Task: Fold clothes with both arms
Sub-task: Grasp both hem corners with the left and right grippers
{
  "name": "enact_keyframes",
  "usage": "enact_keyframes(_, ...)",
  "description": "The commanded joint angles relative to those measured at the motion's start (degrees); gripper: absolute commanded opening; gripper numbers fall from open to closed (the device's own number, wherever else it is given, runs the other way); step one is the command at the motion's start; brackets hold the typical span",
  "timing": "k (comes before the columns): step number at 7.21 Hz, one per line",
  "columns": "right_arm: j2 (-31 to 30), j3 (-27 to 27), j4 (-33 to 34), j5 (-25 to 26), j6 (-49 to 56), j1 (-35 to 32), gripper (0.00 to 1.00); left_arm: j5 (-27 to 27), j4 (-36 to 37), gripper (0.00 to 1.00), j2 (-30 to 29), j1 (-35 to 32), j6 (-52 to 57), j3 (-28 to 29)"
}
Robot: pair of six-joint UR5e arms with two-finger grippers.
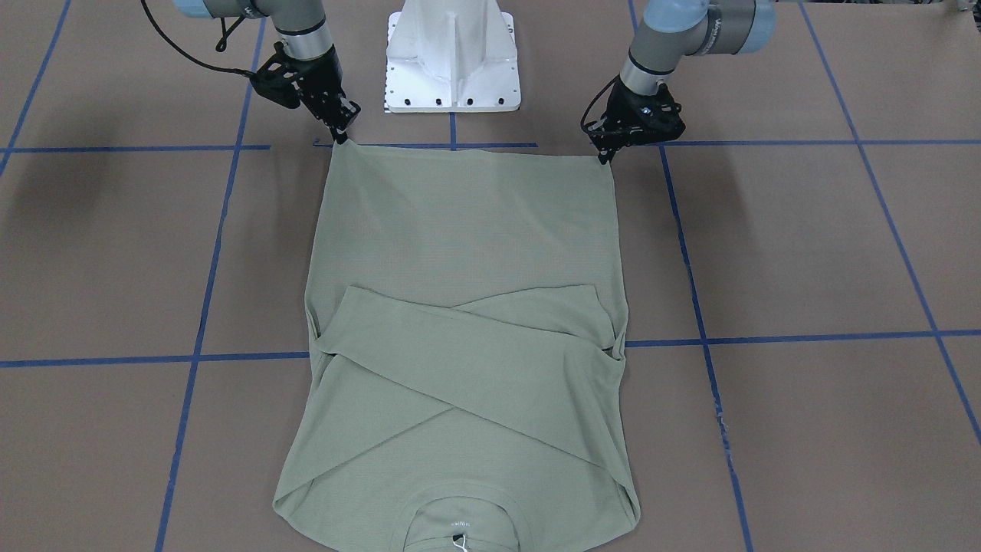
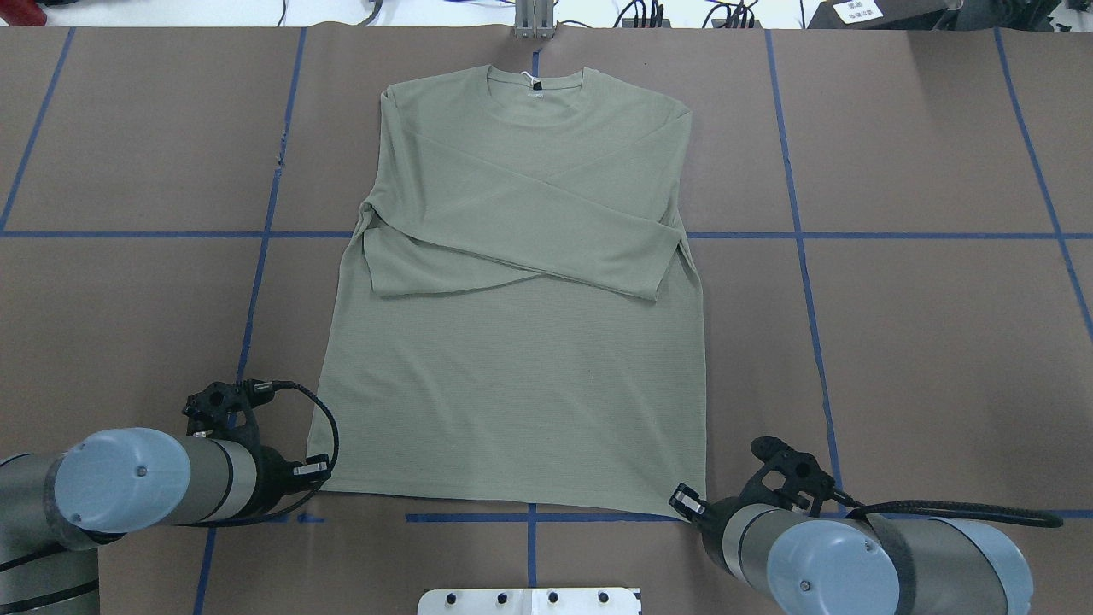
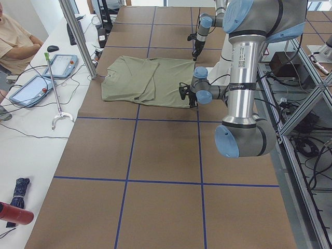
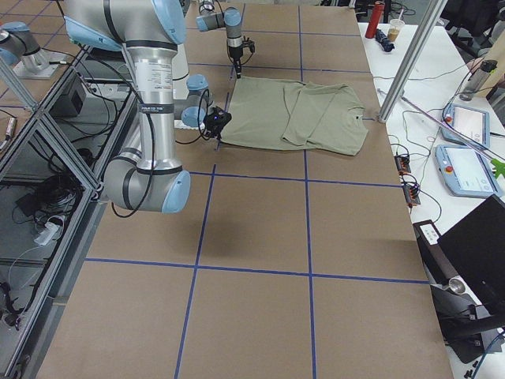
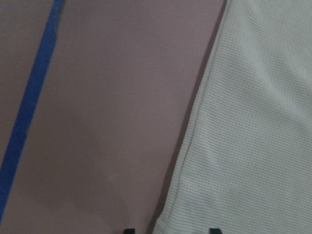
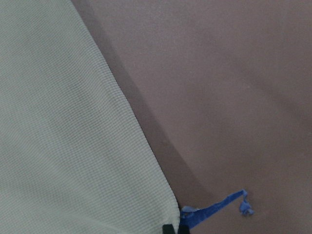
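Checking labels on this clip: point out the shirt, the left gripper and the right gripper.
shirt (image 1: 467,230): front-facing view, plain body panel.
left gripper (image 1: 605,157): front-facing view, between its jaws.
right gripper (image 1: 339,138): front-facing view, between its jaws.

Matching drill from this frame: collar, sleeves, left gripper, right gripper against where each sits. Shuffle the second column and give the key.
Column 1
1. collar
2. sleeves
3. left gripper
4. right gripper

Column 2
A. at the hem corner of the shirt on the overhead view's right
B. folded in and crossed over the chest
C. at the end farthest from the robot
D. at the hem corner on the overhead view's left

Pairs: 1-C, 2-B, 3-D, 4-A
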State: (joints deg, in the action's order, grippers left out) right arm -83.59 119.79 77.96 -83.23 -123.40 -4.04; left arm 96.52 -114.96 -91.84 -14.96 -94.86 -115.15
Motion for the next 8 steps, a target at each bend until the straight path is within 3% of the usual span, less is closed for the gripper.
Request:
enact_keyframes(1,-0.08,0.44,0.00,0.00,0.00,-0.17,0.00,0.33,0.44,0.00,-0.01,0.11,-0.49,-2.69)
enact_keyframes(2,-0.86,1.49,0.00,-0.09,0.09,-0.35,0.00,0.59,4.79,0.00,-0.01,2.20,-0.76,-7.94)
enact_keyframes(4,-9.44,8.24,-0.17,-2.79,0.09,-0.17,0.00,0.60,8.17,0.00,-0.01,6.25,-5.06,-12.19)
enact_keyframes(7,-11.95,13.96,-0.18,-5.80,0.00,-0.70,0.00,0.86,8.53,0.00,-0.71,7.93,-10.42,-15.36)
enact_keyframes(8,-11.34,14.24,-0.18,-5.89,0.17,-4.09,0.00,3.64,8.61,0.00,-0.97,7.06,-10.43,-16.85)
